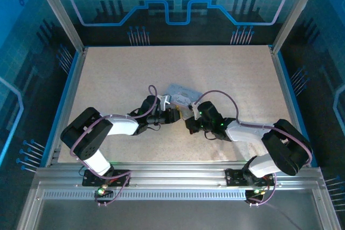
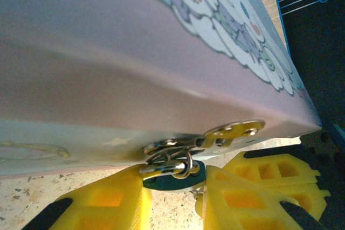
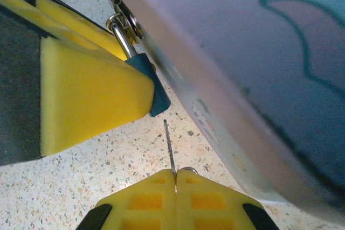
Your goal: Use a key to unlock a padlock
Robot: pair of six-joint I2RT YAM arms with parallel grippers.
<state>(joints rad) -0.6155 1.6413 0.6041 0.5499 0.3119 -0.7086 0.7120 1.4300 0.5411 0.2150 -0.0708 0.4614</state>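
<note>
Within left tool (image 2: 173,207), padlock (image 2: 173,179) partly hidden

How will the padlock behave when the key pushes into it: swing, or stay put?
Likely swings if freed: the padlock hangs by its thin shackle from the hasp on the tin box. Pinched in the left gripper, it should mostly hold. Its small smooth body may twist when the key, held in the right gripper, pushes off-axis.
</note>
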